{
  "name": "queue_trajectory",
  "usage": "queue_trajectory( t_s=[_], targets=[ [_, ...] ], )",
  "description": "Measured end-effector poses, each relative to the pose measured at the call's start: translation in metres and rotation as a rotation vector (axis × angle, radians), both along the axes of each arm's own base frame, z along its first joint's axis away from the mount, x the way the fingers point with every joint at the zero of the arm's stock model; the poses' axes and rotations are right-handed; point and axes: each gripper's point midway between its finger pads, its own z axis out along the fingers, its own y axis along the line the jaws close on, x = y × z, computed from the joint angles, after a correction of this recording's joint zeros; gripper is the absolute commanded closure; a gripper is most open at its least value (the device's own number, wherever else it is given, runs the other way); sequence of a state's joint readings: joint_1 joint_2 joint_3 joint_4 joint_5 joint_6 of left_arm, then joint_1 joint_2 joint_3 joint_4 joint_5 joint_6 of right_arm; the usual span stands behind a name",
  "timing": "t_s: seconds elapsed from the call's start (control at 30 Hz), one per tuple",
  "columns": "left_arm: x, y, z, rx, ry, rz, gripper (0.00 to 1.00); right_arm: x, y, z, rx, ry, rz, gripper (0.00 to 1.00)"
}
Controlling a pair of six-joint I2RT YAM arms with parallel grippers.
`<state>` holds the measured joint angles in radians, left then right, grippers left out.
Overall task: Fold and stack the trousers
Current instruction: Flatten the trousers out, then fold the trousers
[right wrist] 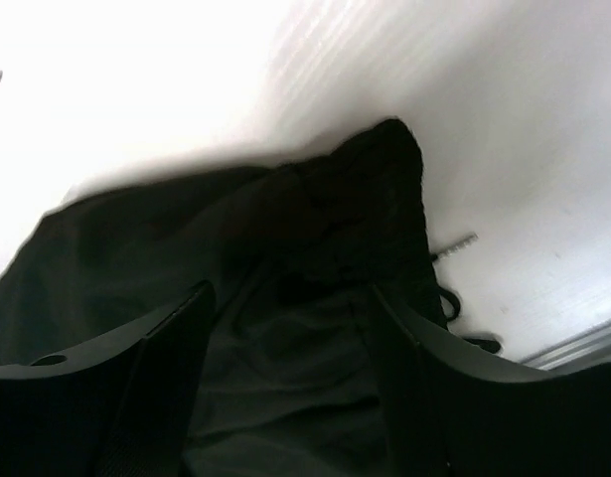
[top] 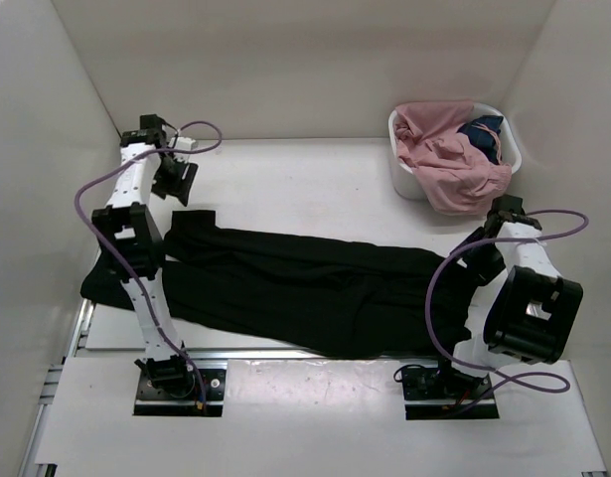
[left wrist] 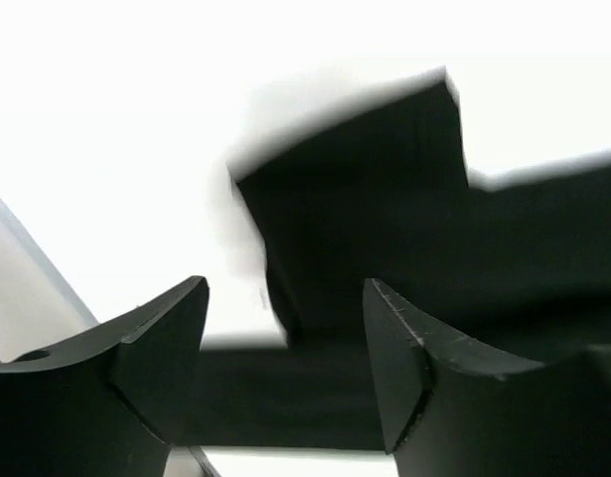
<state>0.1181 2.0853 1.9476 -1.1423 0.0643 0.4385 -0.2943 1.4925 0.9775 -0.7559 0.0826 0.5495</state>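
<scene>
The black trousers (top: 305, 288) lie spread across the table, leg ends on the left and waist on the right. One leg runs off towards the left edge under the left arm. My left gripper (top: 176, 189) is open and empty, just above the far leg's cuff. In the left wrist view that cuff (left wrist: 365, 199) shows beyond the open gripper (left wrist: 285, 288). My right gripper (top: 479, 263) is open over the waist end. In the right wrist view the waist fabric (right wrist: 285, 229) fills the gap of the open gripper (right wrist: 290, 293), and a drawstring (right wrist: 454, 246) lies beside it.
A white basket (top: 409, 181) stands at the back right, holding pink clothing (top: 444, 154) and a dark blue cloth (top: 481, 134). White walls close in the table on the left, back and right. A metal rail runs along the table's near edge.
</scene>
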Motion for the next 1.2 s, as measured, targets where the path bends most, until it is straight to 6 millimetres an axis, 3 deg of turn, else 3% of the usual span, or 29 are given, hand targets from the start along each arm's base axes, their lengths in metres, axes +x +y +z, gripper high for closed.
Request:
queue_trajectory(
  t_s=[0.07,0.17,0.3,0.4,0.43,0.53,0.57,0.6,0.63,0.83,0.93,0.97,1.07,1.1,1.2],
  targets=[
    [0.026,-0.007,-0.009,0.011,-0.017,-0.03,0.21,-0.004,0.001,0.007,-0.002,0.002,0.007,0.32],
    [0.054,-0.034,-0.037,0.037,-0.012,-0.105,0.19,-0.006,0.001,0.014,-0.003,0.012,0.009,0.31],
    [0.053,-0.07,-0.083,0.048,0.069,-0.202,0.19,0.005,-0.003,0.031,-0.008,-0.008,0.005,0.3],
    [0.04,-0.078,-0.104,0.049,0.129,-0.237,0.2,0.021,-0.008,0.044,-0.022,-0.048,-0.004,0.29],
    [0.039,-0.077,-0.103,0.052,0.127,-0.242,0.23,0.025,-0.009,0.047,-0.024,-0.057,-0.01,0.25],
    [0.037,-0.071,-0.105,0.039,0.131,-0.233,0.46,0.031,-0.011,0.05,-0.023,-0.062,-0.03,0.21],
    [0.034,-0.07,-0.106,0.037,0.136,-0.232,0.58,0.032,-0.011,0.048,-0.019,-0.057,-0.039,0.21],
    [0.032,-0.07,-0.107,0.038,0.142,-0.232,0.81,0.032,-0.01,0.045,-0.012,-0.048,-0.047,0.2],
    [0.03,-0.07,-0.107,0.039,0.148,-0.229,0.86,0.033,-0.009,0.041,0.0,-0.035,-0.055,0.2],
    [0.027,-0.064,-0.106,0.083,0.145,-0.224,0.86,0.039,-0.001,0.007,0.075,0.046,-0.116,0.2],
    [0.028,-0.059,-0.105,0.101,0.144,-0.201,0.86,0.043,0.001,-0.01,0.102,0.077,-0.137,0.36],
    [0.029,-0.056,-0.103,0.109,0.142,-0.187,0.86,0.044,0.001,-0.015,0.107,0.088,-0.142,0.53],
    [0.034,-0.038,-0.095,0.132,0.122,-0.128,0.86,0.043,-0.001,-0.028,0.099,0.121,-0.149,0.83],
    [0.04,-0.028,-0.09,0.138,0.1,-0.098,0.86,0.042,-0.003,-0.031,0.092,0.128,-0.148,0.98],
    [0.054,0.011,-0.07,0.155,0.02,0.011,0.86,0.041,-0.008,-0.033,0.064,0.137,-0.129,1.0]
  ],
)
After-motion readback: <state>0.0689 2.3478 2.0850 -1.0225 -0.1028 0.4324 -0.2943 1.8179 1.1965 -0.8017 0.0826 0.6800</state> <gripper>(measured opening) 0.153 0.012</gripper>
